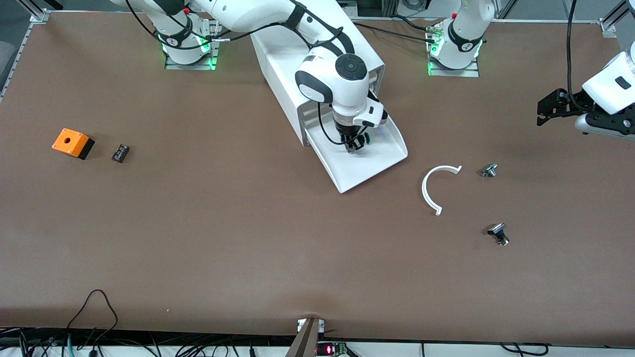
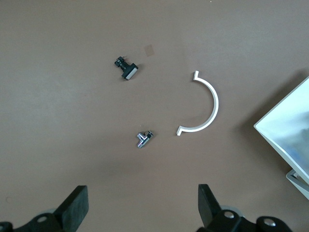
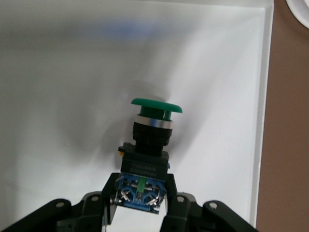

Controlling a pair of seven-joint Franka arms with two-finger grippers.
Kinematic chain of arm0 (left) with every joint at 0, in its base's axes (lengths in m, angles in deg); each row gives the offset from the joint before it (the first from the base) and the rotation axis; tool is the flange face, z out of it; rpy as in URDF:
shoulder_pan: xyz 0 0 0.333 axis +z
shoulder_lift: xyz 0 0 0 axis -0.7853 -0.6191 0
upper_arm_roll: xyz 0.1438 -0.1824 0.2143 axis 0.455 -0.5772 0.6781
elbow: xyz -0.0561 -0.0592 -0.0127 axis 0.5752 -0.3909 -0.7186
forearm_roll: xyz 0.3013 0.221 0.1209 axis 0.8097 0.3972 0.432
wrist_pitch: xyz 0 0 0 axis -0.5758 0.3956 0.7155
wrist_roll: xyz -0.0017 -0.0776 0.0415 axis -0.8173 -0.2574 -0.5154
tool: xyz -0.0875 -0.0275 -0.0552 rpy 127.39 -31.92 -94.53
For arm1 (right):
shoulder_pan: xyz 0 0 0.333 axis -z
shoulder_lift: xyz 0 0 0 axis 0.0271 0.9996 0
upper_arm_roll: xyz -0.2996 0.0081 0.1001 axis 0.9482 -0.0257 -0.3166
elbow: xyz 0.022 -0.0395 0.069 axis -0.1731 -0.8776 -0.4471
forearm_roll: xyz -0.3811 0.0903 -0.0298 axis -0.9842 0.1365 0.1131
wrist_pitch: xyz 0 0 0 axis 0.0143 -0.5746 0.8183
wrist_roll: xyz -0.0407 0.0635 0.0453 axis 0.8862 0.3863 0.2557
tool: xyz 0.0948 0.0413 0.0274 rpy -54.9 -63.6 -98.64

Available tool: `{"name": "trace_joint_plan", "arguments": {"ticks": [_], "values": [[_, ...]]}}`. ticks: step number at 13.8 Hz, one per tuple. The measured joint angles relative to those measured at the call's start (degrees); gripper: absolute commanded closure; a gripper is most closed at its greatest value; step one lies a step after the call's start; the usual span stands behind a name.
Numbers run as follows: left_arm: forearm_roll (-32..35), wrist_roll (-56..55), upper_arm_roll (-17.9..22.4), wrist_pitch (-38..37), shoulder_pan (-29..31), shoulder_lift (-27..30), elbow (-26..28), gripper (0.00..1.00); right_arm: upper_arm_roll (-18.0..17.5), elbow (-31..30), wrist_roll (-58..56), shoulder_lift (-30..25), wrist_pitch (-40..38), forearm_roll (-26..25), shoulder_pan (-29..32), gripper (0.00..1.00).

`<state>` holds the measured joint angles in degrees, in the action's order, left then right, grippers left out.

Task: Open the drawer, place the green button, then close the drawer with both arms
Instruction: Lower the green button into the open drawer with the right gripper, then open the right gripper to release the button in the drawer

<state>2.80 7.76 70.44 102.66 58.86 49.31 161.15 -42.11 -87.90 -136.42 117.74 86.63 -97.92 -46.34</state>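
Right arm's black two-finger gripper [image 1: 355, 145] over pulled-out shallow white plastic drawer [image 1: 377, 163], fingers clamped on blue base of small green-capped push button [image 3: 147, 145], cap sticking out over tray floor. Drawer juts from big white box cabinet [image 1: 287, 64]. Left arm waits, its black gripper [image 2: 142, 208] spread wide and holding nothing, over bare table near curved white plastic strip [image 2: 205, 104] and two small black-and-silver parts [image 2: 144, 139].

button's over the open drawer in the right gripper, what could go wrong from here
The right gripper grips only the blue base of the button, whose heavy green cap juts out, so it may roll on release. It hangs over the drawer floor and should land inside. The left gripper waits open over the small parts, away from the drawer.
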Motion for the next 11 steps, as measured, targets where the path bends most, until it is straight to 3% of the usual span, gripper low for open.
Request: {"name": "trace_joint_plan", "arguments": {"ticks": [8,11], "values": [[0.00,0.00,0.00,-0.23,0.00,-0.03,0.00,0.00,0.72,1.35,3.12,-0.43,0.68,-0.02,-0.47,0.00],[0.00,0.00,0.00,-0.26,0.00,-0.04,-0.01,0.00,1.25,2.50,7.82,-3.62,0.67,-0.01,0.09,0.00]]}}
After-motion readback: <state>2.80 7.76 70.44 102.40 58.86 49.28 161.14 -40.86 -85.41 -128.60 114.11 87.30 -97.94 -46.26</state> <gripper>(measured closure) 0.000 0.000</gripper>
